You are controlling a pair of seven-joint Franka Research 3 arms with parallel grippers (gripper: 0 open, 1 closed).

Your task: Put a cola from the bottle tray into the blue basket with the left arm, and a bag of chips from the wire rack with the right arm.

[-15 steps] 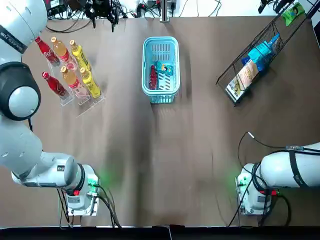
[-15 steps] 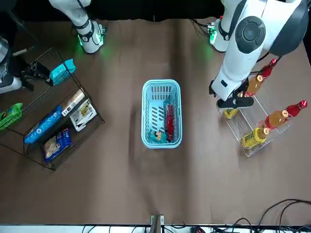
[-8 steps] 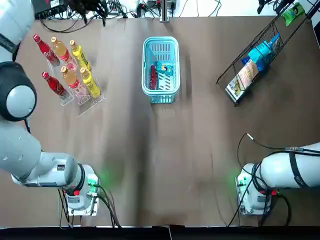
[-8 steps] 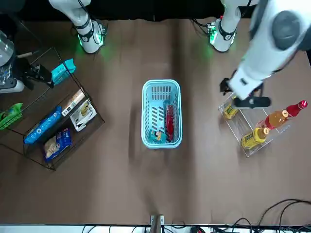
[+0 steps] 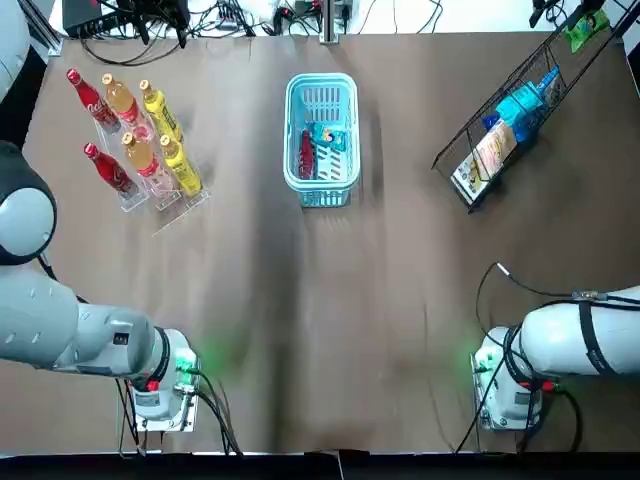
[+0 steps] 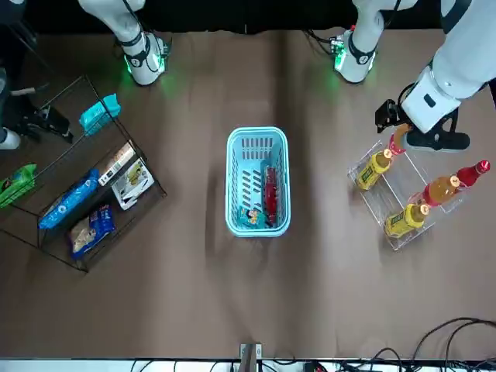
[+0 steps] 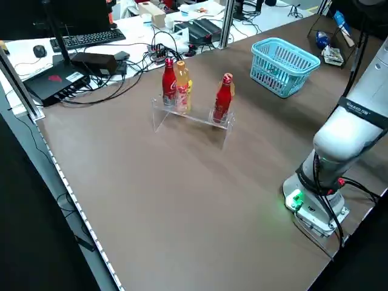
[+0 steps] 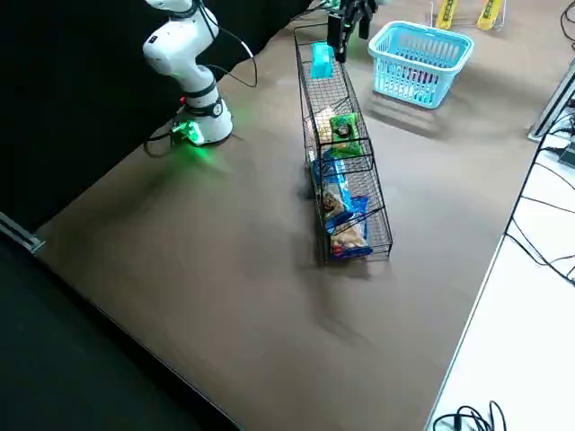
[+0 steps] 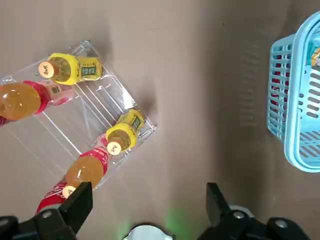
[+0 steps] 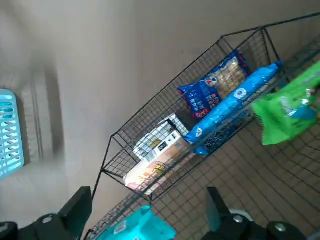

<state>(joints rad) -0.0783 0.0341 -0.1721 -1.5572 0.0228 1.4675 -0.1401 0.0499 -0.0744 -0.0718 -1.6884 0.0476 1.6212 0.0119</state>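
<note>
The blue basket (image 5: 321, 78) stands at the table's far middle with a red cola (image 5: 306, 155) and a small chip bag (image 5: 331, 137) lying inside. Two more colas (image 5: 88, 97) stand in the clear bottle tray (image 9: 100, 107) among orange and yellow bottles. My left gripper (image 9: 148, 200) hovers high over the tray's edge (image 6: 372, 198), open with nothing in it. The wire rack (image 5: 500, 120) holds several chip bags (image 10: 212, 92). My right gripper (image 10: 148, 200) hangs open above the rack (image 6: 77, 201), nothing between its fingers.
Cables and equipment lie along the table's far edge (image 5: 230, 15). Both arm bases (image 5: 160, 400) sit at the near edge. A keyboard and boxes (image 7: 85, 39) rest on a side desk beyond the tray.
My left arm has swung away from the basket side and a little to the left, its gripper still at the bottle tray. The right gripper stays over the rack, shifted only slightly.
</note>
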